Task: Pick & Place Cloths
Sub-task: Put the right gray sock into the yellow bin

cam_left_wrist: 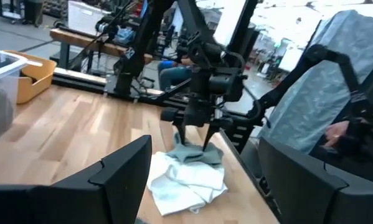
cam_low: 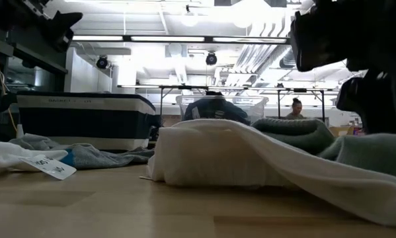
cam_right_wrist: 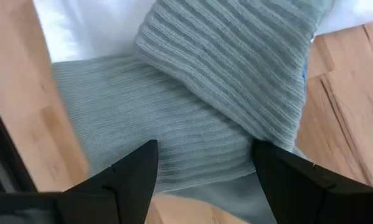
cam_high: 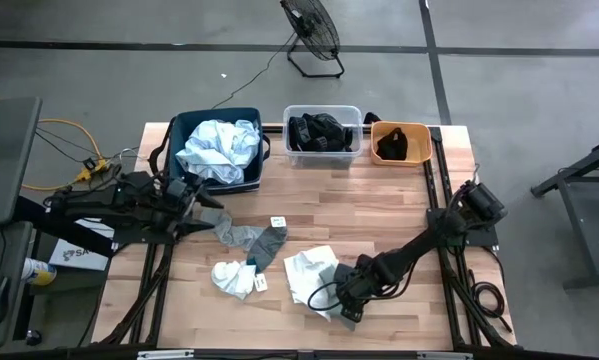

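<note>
A grey ribbed sock [cam_right_wrist: 192, 112] lies across a white cloth [cam_high: 307, 270] at the table's near middle. My right gripper [cam_right_wrist: 205, 168] points steeply down at it, open, with a finger on either side of the sock; the left wrist view shows this gripper [cam_left_wrist: 197, 138] with its tips at the sock. My left gripper [cam_left_wrist: 198, 186] is open and level beside the navy bin [cam_high: 251, 172], with nothing between its fingers. Grey socks [cam_high: 251, 240] and a small white cloth [cam_high: 234, 278] lie mid-table. A pale blue cloth [cam_high: 219, 148] fills the bin. My right gripper comes at the grey sock's middle [cam_right_wrist: 198, 149] from above, one finger on each side. I cannot tell whether the fingertips touch the sock, which lies flat on the white cloth and the table.
A clear tub [cam_high: 322, 112] with black cloths and an orange tub [cam_high: 399, 128] stand along the far edge, right of the navy bin. A white tag [cam_high: 277, 221] lies mid-table. Bare wood lies between the tubs and the cloths. People show in the room behind.
</note>
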`<state>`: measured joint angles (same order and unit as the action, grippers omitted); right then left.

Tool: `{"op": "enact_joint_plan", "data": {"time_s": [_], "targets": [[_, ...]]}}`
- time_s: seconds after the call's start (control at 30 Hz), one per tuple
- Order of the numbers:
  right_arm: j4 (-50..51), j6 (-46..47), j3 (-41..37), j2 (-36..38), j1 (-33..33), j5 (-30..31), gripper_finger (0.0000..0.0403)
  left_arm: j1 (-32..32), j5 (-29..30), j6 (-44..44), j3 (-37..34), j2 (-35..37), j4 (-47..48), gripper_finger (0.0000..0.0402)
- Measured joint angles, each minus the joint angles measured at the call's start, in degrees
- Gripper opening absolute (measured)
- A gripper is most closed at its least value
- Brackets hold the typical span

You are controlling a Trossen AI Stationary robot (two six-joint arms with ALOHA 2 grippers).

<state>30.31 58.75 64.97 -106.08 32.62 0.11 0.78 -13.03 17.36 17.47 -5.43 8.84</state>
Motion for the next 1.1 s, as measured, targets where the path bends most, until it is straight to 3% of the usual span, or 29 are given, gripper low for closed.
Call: {"op": "enact_joint_plan", "data": {"time_s": [0.13, 0.27, 0.43, 0.57, 0.8, 0.97, 1.1], "targets": [[-0.1, -0.44, 0.22, -2.15, -0.02, -0.1, 0.0244, 0.0, -1.33, 0.51, -1.19, 3.34, 1.58, 0.029], [0.37, -0.44, 0.29, -3.87, -0.06, -1.0, 0.0206, 0.0, -1.62, 0.93, -1.53, 5.06, 4.1, 0.029], [0.03, 0.04, 0.21, -4.11, -0.17, -0.99, 0.0113, 0.0, -1.62, 0.93, -1.53, 5.07, 5.55, 0.029], [-1.64, 2.47, 0.0, -3.95, -1.12, -4.79, 0.0021, 0.0, -1.6, 0.88, -1.53, 5.07, 7.22, 0.029], [-1.88, 12.18, -0.47, 0.11, -2.79, -9.59, 0.0009, 0.0, -1.58, 0.92, -1.53, 5.07, 8.09, 0.029], [2.24, 16.57, -0.22, 8.63, -2.99, -5.97, 0.0007, 0.0, -1.56, 1.88, -1.53, 5.07, 8.08, 0.029], [6.71, 18.15, -0.3, 15.86, -3.0, 1.27, 0.0006, -0.01, -1.5, 2.24, -1.53, 5.07, 7.88, 0.029]]}}
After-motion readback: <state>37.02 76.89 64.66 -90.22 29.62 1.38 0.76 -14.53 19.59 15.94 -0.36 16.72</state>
